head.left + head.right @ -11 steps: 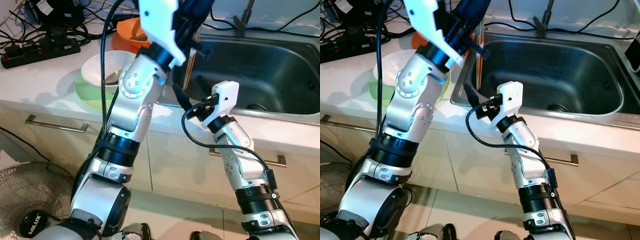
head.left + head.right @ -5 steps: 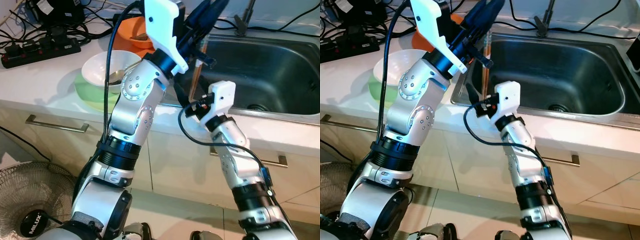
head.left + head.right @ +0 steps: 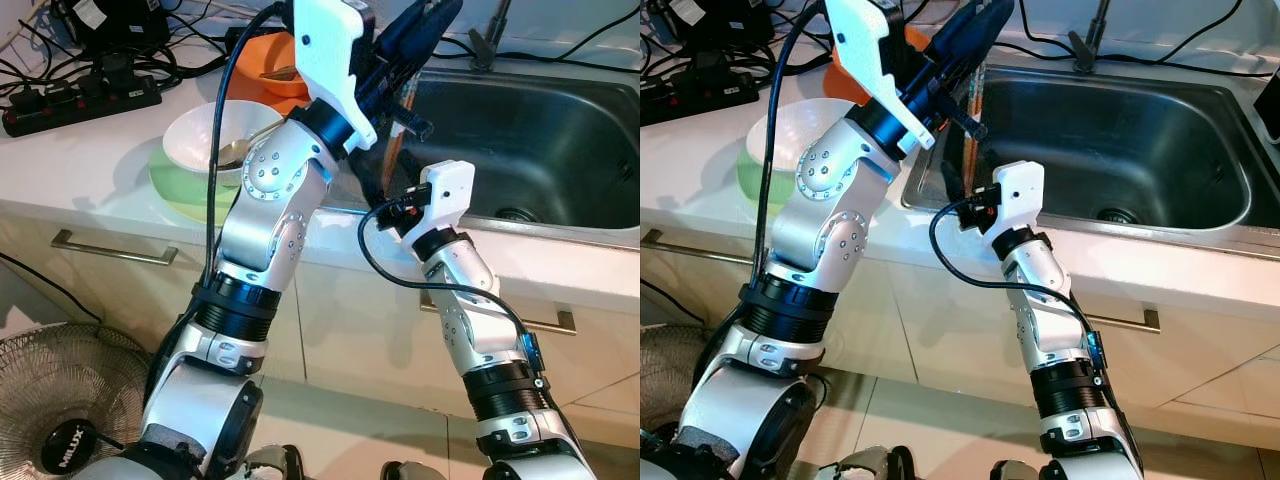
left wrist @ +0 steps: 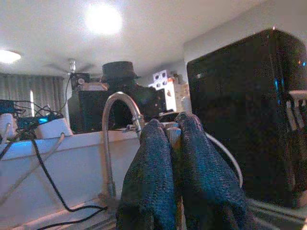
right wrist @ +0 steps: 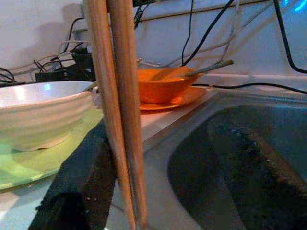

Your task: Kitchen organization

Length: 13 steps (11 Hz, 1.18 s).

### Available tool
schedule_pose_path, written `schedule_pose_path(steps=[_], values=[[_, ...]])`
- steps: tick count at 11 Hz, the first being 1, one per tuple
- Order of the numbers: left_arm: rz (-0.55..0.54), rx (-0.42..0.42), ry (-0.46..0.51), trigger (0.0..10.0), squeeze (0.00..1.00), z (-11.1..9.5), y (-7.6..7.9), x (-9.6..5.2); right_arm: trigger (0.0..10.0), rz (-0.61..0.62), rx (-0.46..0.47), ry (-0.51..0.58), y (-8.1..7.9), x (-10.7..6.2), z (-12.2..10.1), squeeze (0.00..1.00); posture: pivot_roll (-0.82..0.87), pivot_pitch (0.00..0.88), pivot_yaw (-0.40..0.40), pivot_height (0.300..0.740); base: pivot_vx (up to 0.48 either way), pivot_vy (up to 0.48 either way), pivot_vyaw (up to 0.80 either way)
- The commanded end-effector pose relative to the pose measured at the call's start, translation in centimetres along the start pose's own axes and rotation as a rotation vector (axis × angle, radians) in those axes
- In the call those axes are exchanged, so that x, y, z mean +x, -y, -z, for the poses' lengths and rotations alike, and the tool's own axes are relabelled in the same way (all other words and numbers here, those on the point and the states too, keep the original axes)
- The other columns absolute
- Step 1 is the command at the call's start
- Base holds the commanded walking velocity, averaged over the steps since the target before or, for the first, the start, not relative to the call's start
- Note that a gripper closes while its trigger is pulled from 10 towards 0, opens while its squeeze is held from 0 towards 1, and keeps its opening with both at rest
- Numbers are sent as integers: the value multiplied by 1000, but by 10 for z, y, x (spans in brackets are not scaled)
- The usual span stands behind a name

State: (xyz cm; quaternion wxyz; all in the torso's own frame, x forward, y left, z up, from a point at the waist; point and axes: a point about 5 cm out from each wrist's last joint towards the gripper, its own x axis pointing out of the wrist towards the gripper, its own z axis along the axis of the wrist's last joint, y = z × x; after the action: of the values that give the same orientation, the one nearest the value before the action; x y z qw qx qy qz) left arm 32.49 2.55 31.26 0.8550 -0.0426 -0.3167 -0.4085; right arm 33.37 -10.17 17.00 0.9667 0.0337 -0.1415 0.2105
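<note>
Left gripper (image 3: pixel 432 18) up high over sink's (image 3: pixel 560 130) left rim, fingers (image 4: pixel 156 182) clamped on top ends of wooden chopsticks (image 5: pixel 117 110). Chopsticks hang near upright, lower ends down at sink edge. Right gripper (image 3: pixel 955 185) just beside them, lower down, fingers spread wide, one either side of sticks, gripping nothing. White bowl (image 3: pixel 205 140) on green plate (image 3: pixel 175 190) on counter at left; orange bowl (image 5: pixel 163 84) behind.

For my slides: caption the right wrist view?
Wooden chopsticks upright between open right gripper fingers, over steel sink.
</note>
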Motion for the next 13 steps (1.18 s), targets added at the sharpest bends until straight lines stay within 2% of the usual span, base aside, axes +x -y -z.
schedule_pose_path(steps=[1, 3, 7, 12, 13], values=[[8, 23, 0, 10000, 0, -1, 2, -1, 0, 1, -6, 16, 1, 4, -4, 0, 10, 89, 67, 740, 0, 0, 0], [-25, 60, 1, 10000, 0, -1, -1, 0, 0, -8, -4, 23, 0, 4, -5, 0, 9, 91, 67, 740, 0, 0, 0], [-29, 33, 0, 10000, 0, 1, -2, 0, 0, -9, 3, 29, -2, 5, -5, 0, 13, 89, 70, 740, 0, 0, 0], [-19, 51, -15, 10000, 0, 3, 1, 1, 0, 0, 0, 28, 0, 4, -4, 0, 12, 91, 70, 740, 0, 0, 0], [-23, 55, -23, 10000, 165, 4, 1, 1, 0, 4, -3, 27, 0, 4, -4, 0, 12, 89, 70, 740, 0, 0, 0]])
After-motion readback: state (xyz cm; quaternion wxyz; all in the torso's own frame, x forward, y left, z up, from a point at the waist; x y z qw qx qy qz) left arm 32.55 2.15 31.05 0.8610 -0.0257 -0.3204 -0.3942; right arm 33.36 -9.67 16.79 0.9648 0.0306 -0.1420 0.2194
